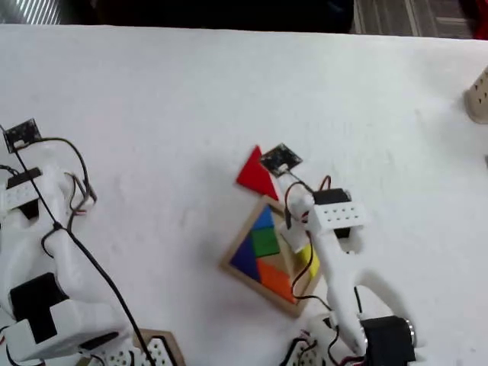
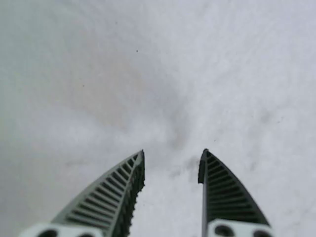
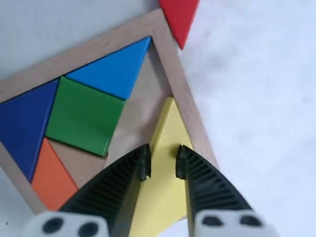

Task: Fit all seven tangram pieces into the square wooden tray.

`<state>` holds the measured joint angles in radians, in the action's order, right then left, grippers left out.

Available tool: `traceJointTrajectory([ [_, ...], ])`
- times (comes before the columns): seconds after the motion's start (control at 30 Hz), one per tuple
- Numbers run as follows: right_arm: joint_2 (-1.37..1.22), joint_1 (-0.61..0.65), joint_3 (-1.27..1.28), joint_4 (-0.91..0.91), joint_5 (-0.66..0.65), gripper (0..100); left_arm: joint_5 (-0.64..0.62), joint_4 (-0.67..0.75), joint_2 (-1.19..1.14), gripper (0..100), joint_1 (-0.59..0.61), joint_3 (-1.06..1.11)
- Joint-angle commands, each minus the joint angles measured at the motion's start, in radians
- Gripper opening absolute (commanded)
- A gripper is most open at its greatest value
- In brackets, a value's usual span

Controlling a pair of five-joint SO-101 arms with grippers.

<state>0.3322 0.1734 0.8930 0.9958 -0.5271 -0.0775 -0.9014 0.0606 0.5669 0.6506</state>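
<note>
- And here's the square wooden tray point(image 1: 235, 267), sitting corner-up like a diamond, a little toward 5 o'clock from the middle of the white table point(image 1: 191, 91).
- Inside it, a light blue triangle point(image 3: 113, 64) sits at the 12 o'clock corner and a green square point(image 3: 84, 116) in the centre. A dark blue triangle point(image 3: 24, 123) is out toward 8 o'clock and an orange triangle point(image 3: 54, 177) down at 6.
- The red triangle point(image 1: 255, 175) lies outside on the table, off the tray's 12 o'clock corner, its tip just beside the rim.
- The right arm point(image 1: 335, 217) comes in from 5 o'clock and hangs over the tray's 3 o'clock side.
- Look at the right gripper point(image 3: 162, 162): jaws narrow, just a slim gap, poised right over the yellow triangle point(image 3: 168, 128).
- That yellow piece runs along the inner edge of the rim by the 3 o'clock corner. Whether the fingertips point(image 3: 143, 165) actually touch it, I cannot tell.
- Bare wood shows between the yellow piece and the green square.
- Over at 8 o'clock on the table, the left arm point(image 1: 46, 267) sits well apart from the tray.
- The left gripper point(image 2: 173, 155) has its jaws spread wide, nothing between them, above plain white tabletop.
</note>
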Motion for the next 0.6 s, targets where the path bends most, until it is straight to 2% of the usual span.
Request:
traceJointTrajectory([
  [0.0,0.016,-0.061,-0.077,0.025,-0.052,11.4,0.009,0.009,0.005,19,-0.007,-0.008],
  [0.3,0.104,-0.257,-0.157,0.071,-0.126,11.5,0.009,0.009,0.005,19,-0.007,-0.008],
  [0.57,0.09,-0.302,-0.155,0.07,-0.143,11.6,0.051,0.009,0.005,19,-0.007,-0.008],
])
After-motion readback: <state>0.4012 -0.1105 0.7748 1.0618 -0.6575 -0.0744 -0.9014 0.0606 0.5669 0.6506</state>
